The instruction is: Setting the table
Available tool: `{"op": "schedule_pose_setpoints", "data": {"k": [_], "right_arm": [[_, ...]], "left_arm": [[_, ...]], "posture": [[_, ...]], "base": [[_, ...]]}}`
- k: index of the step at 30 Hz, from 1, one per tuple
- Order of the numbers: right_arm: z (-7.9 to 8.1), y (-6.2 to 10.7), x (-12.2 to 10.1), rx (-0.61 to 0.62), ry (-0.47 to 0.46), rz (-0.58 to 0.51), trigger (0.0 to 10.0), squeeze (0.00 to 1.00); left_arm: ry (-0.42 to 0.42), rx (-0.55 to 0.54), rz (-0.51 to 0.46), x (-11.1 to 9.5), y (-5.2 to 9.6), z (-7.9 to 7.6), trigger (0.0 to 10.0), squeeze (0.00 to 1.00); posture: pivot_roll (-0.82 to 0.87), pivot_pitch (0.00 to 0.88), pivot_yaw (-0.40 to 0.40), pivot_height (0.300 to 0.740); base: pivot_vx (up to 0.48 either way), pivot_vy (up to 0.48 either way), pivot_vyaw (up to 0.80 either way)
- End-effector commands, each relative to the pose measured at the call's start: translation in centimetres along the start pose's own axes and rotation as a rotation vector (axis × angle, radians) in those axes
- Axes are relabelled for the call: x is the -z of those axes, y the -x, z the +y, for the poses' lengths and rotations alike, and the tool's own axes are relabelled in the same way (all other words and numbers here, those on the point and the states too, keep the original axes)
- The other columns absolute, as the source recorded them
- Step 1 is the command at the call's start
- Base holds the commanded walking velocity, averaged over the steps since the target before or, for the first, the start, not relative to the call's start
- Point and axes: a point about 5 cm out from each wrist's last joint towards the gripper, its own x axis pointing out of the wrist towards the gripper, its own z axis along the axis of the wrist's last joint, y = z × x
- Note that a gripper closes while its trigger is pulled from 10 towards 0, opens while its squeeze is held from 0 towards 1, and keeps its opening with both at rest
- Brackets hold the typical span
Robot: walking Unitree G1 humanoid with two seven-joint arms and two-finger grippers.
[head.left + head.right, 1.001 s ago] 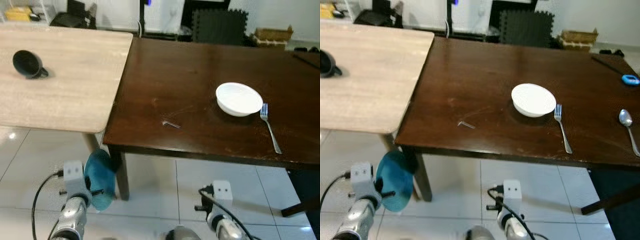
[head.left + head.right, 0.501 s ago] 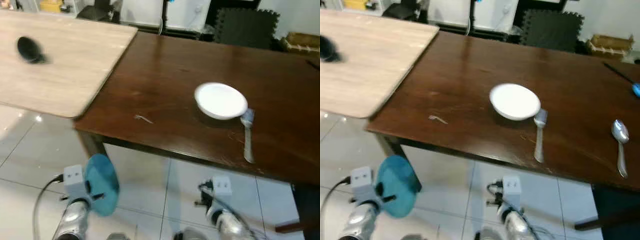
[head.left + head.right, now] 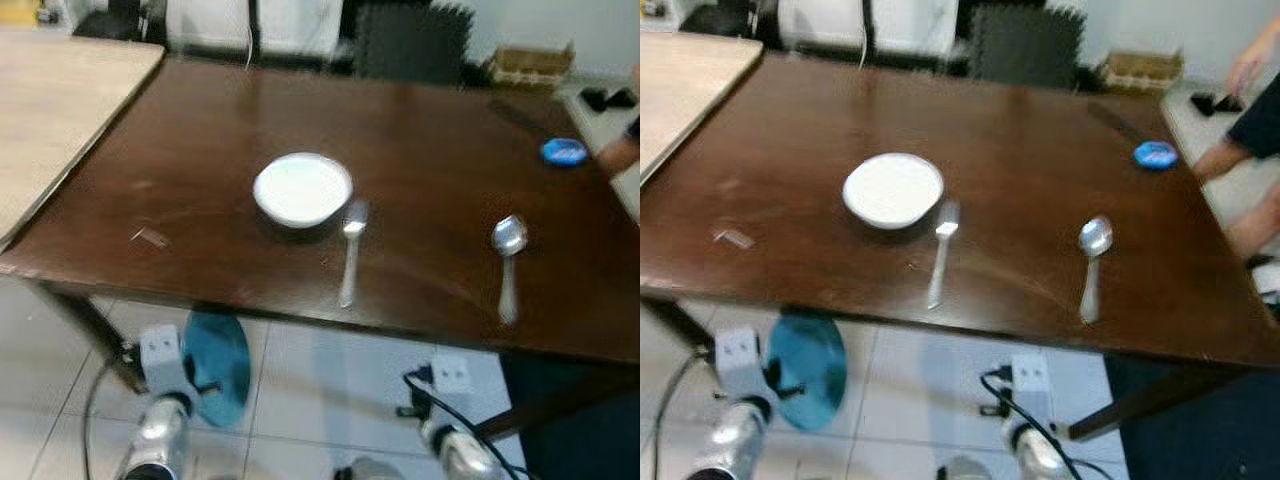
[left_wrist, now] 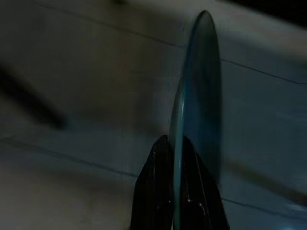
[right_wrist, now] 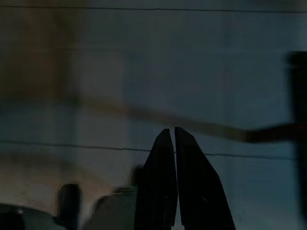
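The blue plate [image 3: 218,368], clamped edge-on in the left gripper [image 4: 175,158], was held at lower left, below the table edge [image 3: 300,305]; the right gripper [image 5: 171,136] was pressed together, empty.

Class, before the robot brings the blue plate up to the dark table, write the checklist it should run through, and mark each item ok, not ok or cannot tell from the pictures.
1. Plate held firmly: ok. The left gripper is shut on the rim of the blue plate.
2. Plate above table height: not ok. It hangs on edge, below the edge of the dark table.
3. Free spot for the plate: ok. Bare tabletop lies left of the white bowl.
4. Cutlery laid out: ok. The fork and the spoon lie right of the bowl.
5. Right gripper free: ok. It is shut, holding nothing.
6. Person beyond the far right corner clear of the arms: cannot tell.
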Motion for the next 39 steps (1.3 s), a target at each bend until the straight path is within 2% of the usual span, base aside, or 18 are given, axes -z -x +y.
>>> {"op": "schedule_pose_setpoints", "data": {"k": [1, 4, 7, 12, 18, 27, 39], "right_arm": [[0.64, 0.12, 0.62, -0.011, -0.015, 0.022, 10.0, 0.0], [0.65, 0.14, 0.67, -0.01, -0.015, 0.024, 10.0, 0.0], [0.72, 0.21, 0.84, -0.011, -0.016, 0.028, 10.0, 0.0], [0.75, 0.23, 0.93, -0.011, -0.016, 0.033, 10.0, 0.0], [0.79, 0.25, 0.99, -0.011, -0.016, 0.035, 10.0, 0.0], [0.95, 0.18, 0.94, -0.013, -0.017, 0.037, 10.0, 0.0], [0.65, 0.43, 1.37, -0.008, -0.015, 0.05, 10.0, 0.0]], "left_arm": [[-0.007, -0.023, 0.013, 0.3, 0.22, 0.87, 10.0, 0.0], [-0.007, -0.026, 0.014, 0.36, 0.27, 0.97, 10.0, 0.0], [0.026, -0.045, 0.028, 0.67, 0.4, 1.32, 10.0, 0.0], [0.022, -0.042, 0.047, 0.97, 0.5, 1.43, 10.0, 0.0], [0.02, -0.053, 0.049, 1.05, 0.59, 1.68, 10.0, 0.0], [0.017, -0.053, 0.042, 0.85, 0.53, 1.79, 10.0, 0.0], [-0.068, -0.004, 0.063, 1.21, 0.62, 1.32, 10.0, 0.0]], "posture": [[0.04, 0.035, 0.004, 0.74], [0.04, 0.035, 0.004, 0.74], [0.04, 0.035, 0.004, 0.74], [0.03, 0.039, 0.004, 0.74], [0.04, 0.042, 0.003, 0.74], [0.04, 0.037, 0.006, 0.74], [0.04, 0.032, 0.01, 0.74]], "base": [[0.0, -0.48, 0.0], [0.0, -0.42, 0.0], [0.0, 0.0, 0.0], [0.0, 0.0, 0.0], [0.0, 0.456, 0.0], [0.0, 0.0, 0.0], [0.0, 0.0, 0.0]]}}
